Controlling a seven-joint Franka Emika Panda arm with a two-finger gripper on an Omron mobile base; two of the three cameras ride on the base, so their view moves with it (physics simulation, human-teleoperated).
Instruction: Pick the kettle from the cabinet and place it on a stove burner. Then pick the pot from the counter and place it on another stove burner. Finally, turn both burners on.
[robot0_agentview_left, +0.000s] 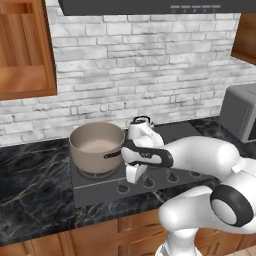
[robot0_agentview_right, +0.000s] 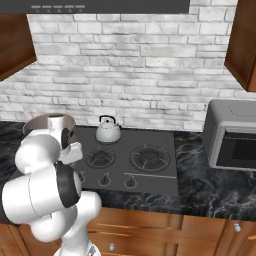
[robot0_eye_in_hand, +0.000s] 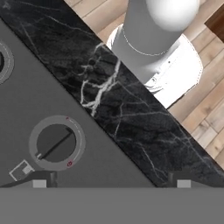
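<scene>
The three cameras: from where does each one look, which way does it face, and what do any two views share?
Left base view: behind the arm's left, facing forward and down at the beige-taupe pot on the dark grey cooktop; white arm lower right.
Right base view: behind its right, same cooktop, small silvery-white kettle; arm lower left.
Hand view: looks down on a round knob and black marble counter; open gripper.
Both base views share pot, kettle, cooktop.

Even, shadowless, slightly soft rendering
</scene>
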